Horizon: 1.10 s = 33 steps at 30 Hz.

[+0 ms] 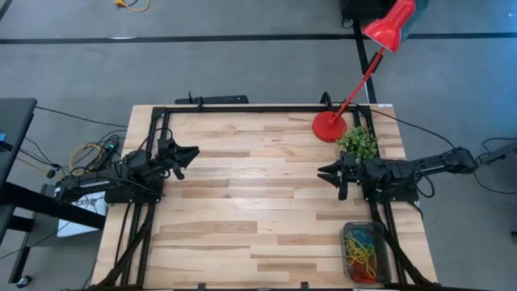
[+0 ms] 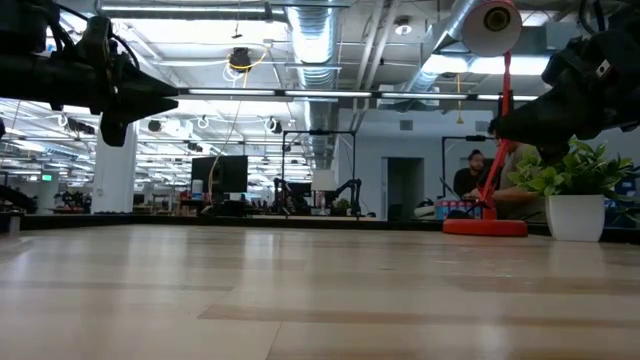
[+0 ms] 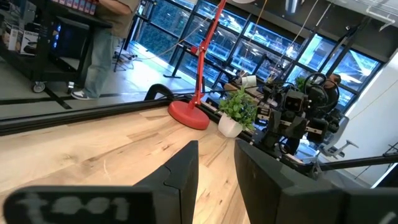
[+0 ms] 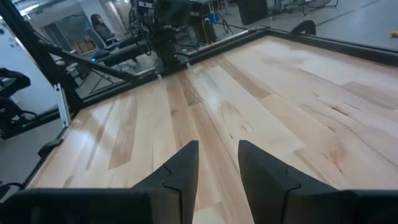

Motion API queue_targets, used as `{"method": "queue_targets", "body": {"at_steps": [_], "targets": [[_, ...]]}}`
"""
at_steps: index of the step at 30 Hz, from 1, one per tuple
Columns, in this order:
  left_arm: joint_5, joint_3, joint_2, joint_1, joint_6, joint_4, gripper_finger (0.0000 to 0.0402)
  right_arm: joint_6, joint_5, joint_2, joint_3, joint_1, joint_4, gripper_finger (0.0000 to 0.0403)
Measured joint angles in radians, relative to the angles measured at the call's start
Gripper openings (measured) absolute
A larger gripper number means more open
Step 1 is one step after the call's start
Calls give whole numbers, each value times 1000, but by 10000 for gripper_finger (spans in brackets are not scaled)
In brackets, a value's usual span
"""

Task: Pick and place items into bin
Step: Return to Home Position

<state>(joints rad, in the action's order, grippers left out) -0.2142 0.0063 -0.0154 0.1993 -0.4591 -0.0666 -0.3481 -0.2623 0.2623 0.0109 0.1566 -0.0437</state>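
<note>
The bin (image 1: pixel 365 252) is a small dark translucent tray at the table's near right corner. Many thin coloured loops (image 1: pixel 363 247) in red, yellow, green and blue lie piled inside it; I see none on the bare wood. My left gripper (image 1: pixel 191 160) hovers open above the table's left side, pointing right, and shows in its wrist view (image 3: pixel 216 155). My right gripper (image 1: pixel 328 181) hovers open above the right side, pointing left, and shows in its wrist view (image 4: pixel 217 155). Both are off the wood in the low view, left (image 2: pixel 150 100) and right (image 2: pixel 510 125).
A red lamp base (image 1: pixel 329 127) and a small potted plant (image 1: pixel 357 142) stand near the far right corner, close behind my right gripper. A black frame (image 1: pixel 242 108) runs round the table's far and side edges. People (image 2: pixel 470 178) are in the room beyond.
</note>
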Motion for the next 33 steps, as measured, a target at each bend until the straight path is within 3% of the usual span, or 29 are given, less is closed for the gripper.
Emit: {"method": "queue_targets", "body": {"at_steps": [33], "targets": [[-1, 0, 0, 0, 19, 0, 93, 0, 0, 0, 0, 0, 1, 107]]}}
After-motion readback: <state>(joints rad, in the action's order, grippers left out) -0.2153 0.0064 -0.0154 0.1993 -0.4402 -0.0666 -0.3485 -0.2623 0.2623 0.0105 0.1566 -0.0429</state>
